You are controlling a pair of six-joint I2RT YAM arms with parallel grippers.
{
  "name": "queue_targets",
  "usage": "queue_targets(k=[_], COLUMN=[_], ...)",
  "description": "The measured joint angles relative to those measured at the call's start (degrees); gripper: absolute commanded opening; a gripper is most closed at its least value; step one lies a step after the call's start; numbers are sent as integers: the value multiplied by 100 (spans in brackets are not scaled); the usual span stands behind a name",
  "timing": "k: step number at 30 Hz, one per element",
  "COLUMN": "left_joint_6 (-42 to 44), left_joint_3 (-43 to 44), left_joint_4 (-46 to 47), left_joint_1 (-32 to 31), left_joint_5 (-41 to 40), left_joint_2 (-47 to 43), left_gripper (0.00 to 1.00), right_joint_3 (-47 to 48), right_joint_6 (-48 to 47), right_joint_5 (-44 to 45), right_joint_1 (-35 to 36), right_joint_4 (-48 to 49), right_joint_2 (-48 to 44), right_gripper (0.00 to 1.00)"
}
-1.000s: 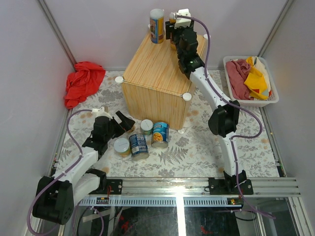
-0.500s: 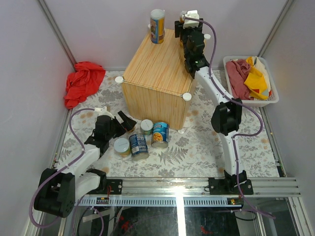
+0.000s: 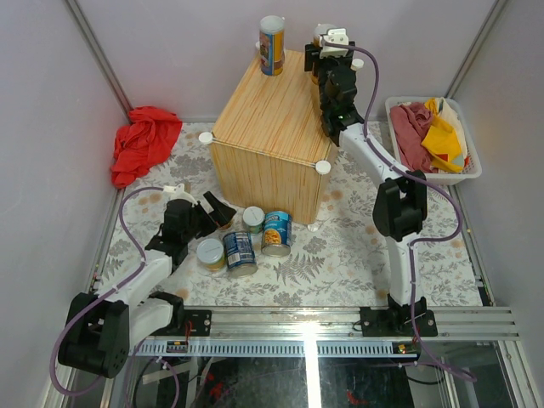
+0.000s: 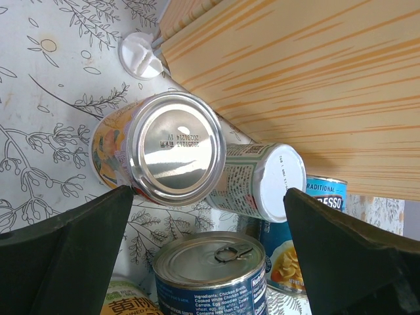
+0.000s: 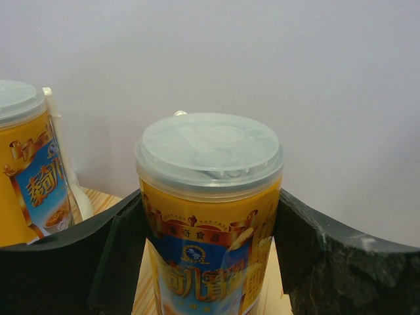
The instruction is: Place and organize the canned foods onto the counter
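Wood-grained and pale, the counter (image 3: 272, 127) carries one tall orange-blue can (image 3: 271, 44) upright at its far left corner. The right end effector (image 3: 320, 39) reaches over the far right corner and is closed on a second tall can (image 5: 210, 216), with its dark fingers (image 5: 308, 262) against both sides of the label. That can is upright under a clear plastic cap (whether its base touches the wood cannot be told). On the fern-print cloth (image 3: 340, 255), just in front of the counter, the other cans cluster. A silver-ended can (image 4: 172, 147) lies on its side, touching a green-labelled can (image 4: 259, 180) that stands upright. Close by are two blue-labelled cans (image 4: 213, 275) and a yellow-labelled can (image 4: 128, 305). The left end effector (image 3: 218, 211) sits low beside this cluster, its jaws spread wide and holding nothing.
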Motion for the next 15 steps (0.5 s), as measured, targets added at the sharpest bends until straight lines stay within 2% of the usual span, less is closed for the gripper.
queue_targets(k=[9,13,15], left_joint_6=[-11,-31,-50], left_joint_3=[0,0,2], left_joint_4=[4,-2,-9], left_joint_1=[0,0,0], left_joint_5=[61,63,61], left_joint_2=[2,-2,-26], left_gripper=[100,100,100], right_joint_3=[-79,22,101], right_joint_6=[63,160,210], right_joint_5=[79,92,109], right_joint_1=[0,-7,-13], right_joint_4=[-52,-339,-463], right_joint_2=[-68,-74,-74], right_gripper=[85,96,96])
